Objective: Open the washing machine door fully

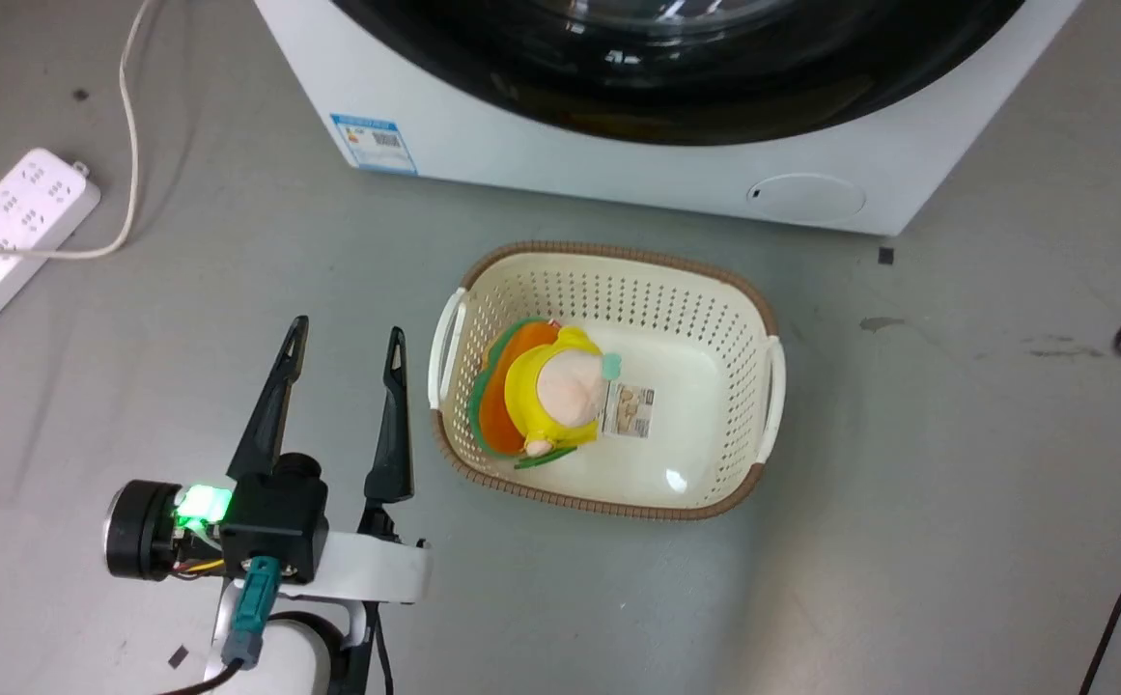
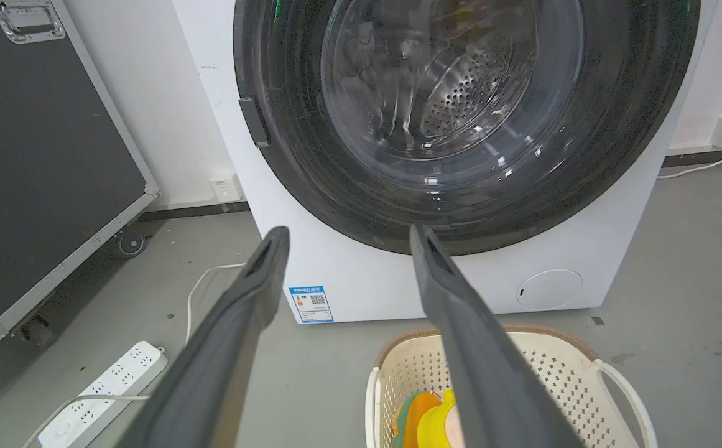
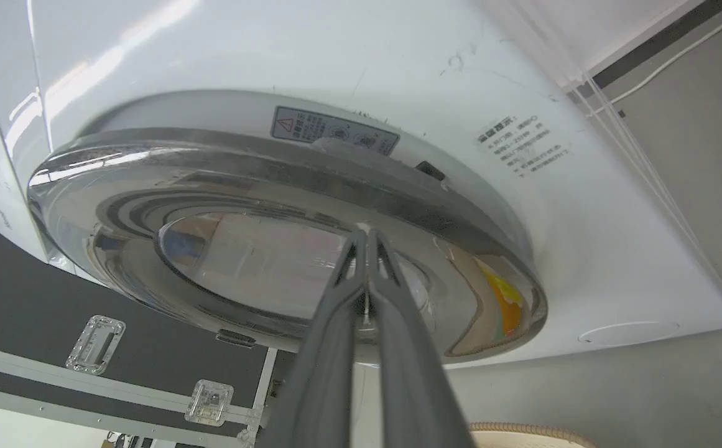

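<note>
**Left claw spread wide by the basket, right claw pinched shut up at the washer door**

Starting closest to the bot: the left gripper [image 1: 348, 330] hangs low over the grey floor [image 1: 908, 502]. Its fingers are spread wide with nothing between them. It sits just left of a cream laundry basket [image 1: 686, 299] with a brown rim, not touching it as far as I can see. In the left half of the basket lies a yellow plush toy [image 1: 560, 386] with orange and green bits. Further left on the floor there's a white power strip [image 1: 14, 236], its cable [image 1: 130, 125] looping away.

Behind the basket stands the white washing machine [image 1: 541, 159]. Low on its front there's a blue sticker [image 1: 374, 143] on the left and a small round white flap [image 1: 806, 196] on the right. The washing machine door [image 2: 628, 137] takes up nearly the full width of the front. It's a glossy black ring with bulging clear glass in the middle, and the perforated steel drum [image 2: 466, 93] shows through it. From the left wrist cam the door looks flat against the machine, so shut or near enough. I can't tell if it's cracked open a hair.

The right gripper [image 3: 367, 233] is up at that door with its two fingers pressed together, gripping nothing, and the tips sit right by the shiny face. Whether they actually touch it, no idea. Off to the left, a black flight case [image 2: 43, 162] with metal corners stands by a white wall [image 2: 149, 93].
</note>
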Available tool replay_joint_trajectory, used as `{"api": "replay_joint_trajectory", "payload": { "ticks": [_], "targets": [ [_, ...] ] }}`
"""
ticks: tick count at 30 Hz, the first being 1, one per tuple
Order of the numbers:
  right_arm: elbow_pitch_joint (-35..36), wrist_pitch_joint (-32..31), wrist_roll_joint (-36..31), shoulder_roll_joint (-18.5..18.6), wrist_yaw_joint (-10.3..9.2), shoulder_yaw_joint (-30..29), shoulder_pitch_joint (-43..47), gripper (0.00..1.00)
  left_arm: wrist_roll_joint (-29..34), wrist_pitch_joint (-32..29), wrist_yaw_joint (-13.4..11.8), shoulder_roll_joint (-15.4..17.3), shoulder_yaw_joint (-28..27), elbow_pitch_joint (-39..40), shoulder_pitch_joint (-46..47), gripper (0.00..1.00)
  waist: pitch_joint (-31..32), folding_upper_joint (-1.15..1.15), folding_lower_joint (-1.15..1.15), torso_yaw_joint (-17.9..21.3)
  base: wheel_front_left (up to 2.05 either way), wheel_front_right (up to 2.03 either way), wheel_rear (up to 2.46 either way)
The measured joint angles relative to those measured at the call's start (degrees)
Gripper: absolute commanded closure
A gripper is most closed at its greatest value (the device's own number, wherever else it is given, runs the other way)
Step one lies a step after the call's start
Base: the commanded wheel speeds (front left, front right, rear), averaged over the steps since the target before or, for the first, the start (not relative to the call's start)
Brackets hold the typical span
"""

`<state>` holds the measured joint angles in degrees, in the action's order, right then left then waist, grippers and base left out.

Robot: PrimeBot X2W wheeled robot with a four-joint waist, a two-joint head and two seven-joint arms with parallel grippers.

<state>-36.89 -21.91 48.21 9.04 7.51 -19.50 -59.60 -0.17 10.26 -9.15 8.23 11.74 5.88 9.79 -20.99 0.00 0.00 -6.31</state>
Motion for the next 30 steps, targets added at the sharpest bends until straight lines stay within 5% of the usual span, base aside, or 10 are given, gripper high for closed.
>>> {"api": "replay_joint_trajectory", "payload": {
  "ticks": [24, 30],
  "targets": [
    [-27.74, -9.85, 3.70, 10.38, -0.09, -5.95, -26.03, 1.00, -0.01, 2.87, -2.81, 0.20, 4.01, 1.16, 3.71, 0.00, -7.99, 0.00, 0.00, -4.64, 0.00, 0.00, 0.00],
    [-33.39, -19.25, 5.44, 12.74, -0.09, -7.25, -29.10, 1.00, -0.01, 3.94, -3.86, 0.35, 4.97, 1.30, 4.59, 0.00, -8.41, 0.00, 0.00, -5.54, 0.00, 0.00, 0.00]
  ]
}}
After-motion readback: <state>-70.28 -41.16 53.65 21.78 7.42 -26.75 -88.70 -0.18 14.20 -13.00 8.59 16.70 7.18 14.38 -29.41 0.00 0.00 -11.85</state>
